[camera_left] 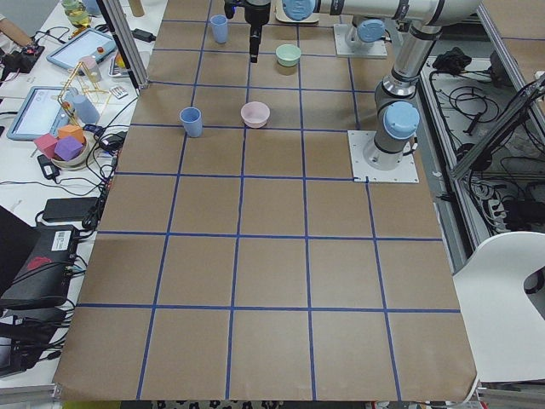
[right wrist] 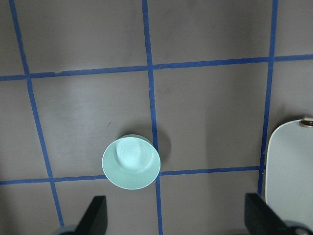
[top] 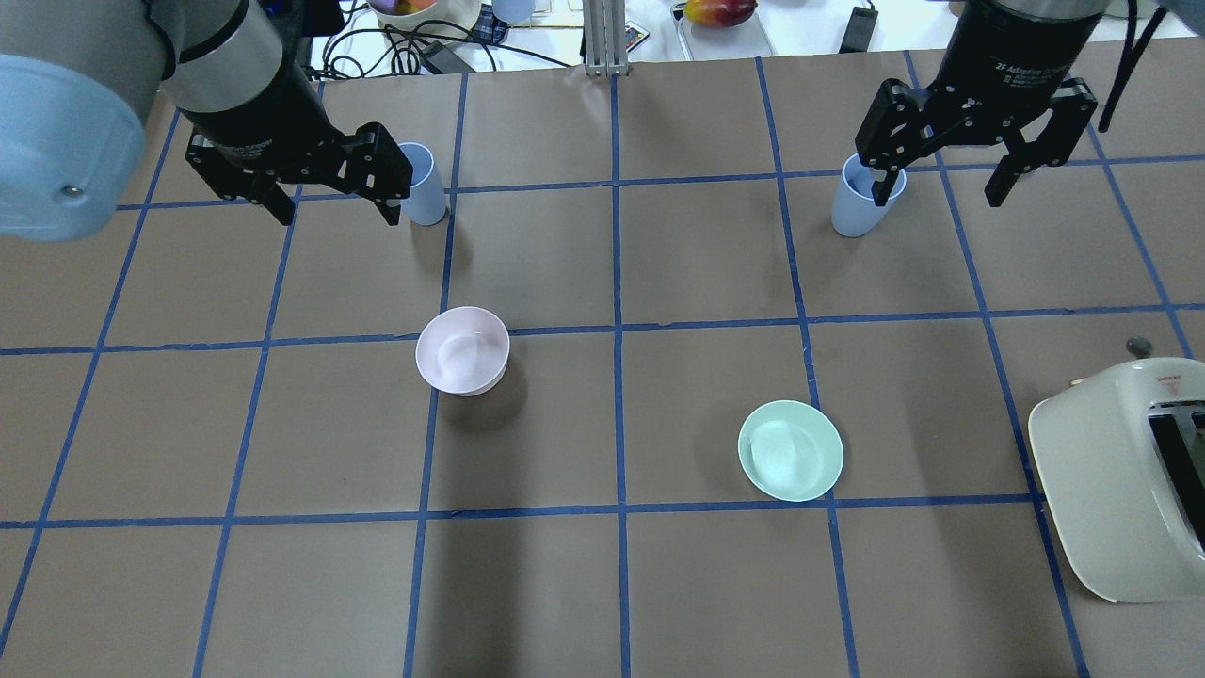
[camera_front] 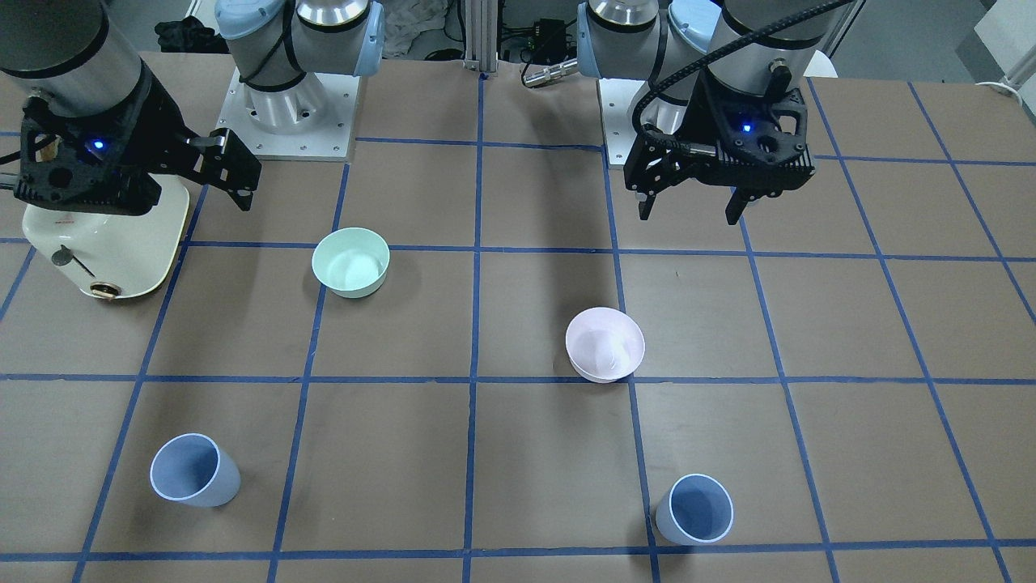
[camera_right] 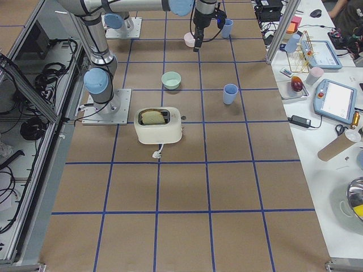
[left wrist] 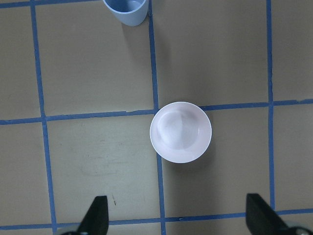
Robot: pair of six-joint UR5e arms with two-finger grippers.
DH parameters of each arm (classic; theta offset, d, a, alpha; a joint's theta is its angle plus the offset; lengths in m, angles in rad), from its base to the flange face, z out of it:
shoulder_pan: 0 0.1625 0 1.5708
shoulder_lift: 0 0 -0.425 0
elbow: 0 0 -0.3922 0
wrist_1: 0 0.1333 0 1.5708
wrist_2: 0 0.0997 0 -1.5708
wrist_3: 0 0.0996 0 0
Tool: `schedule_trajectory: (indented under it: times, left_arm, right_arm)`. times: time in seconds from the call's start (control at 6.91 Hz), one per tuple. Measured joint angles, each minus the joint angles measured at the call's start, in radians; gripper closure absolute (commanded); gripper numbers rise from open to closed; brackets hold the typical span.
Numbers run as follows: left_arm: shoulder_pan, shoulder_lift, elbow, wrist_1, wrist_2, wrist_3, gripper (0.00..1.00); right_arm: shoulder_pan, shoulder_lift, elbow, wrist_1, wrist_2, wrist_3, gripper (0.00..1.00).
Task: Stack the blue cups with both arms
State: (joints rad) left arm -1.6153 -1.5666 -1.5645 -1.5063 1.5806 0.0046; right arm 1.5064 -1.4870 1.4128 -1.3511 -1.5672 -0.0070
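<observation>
Two pale blue cups stand upright and far apart near the table's far edge. One is on my left side, the other on my right; in the front-facing view they are the right-hand cup and the left-hand cup. My left gripper is open and empty, held high above the table; its wrist view shows the left cup at the top edge. My right gripper is open and empty, also high; its wrist view shows no cup.
A pale pink bowl sits left of centre, below my left gripper. A mint-green bowl sits right of centre. A cream toaster stands at the near right. Blue tape lines grid the brown table.
</observation>
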Motion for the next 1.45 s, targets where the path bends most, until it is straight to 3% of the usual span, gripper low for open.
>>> schedule_trajectory:
  times: [1.01,1.45]
  left_arm:
    - [0.000,-0.008,0.005,0.003,-0.006,0.000,0.00]
    - [0.009,-0.093,0.102,0.009,-0.017,0.006,0.00]
  right_arm:
    - [0.000,0.004,0.000,-0.009,0.001,-0.002,0.00]
    - [0.000,0.024,-0.002,-0.054,-0.002,-0.008,0.00]
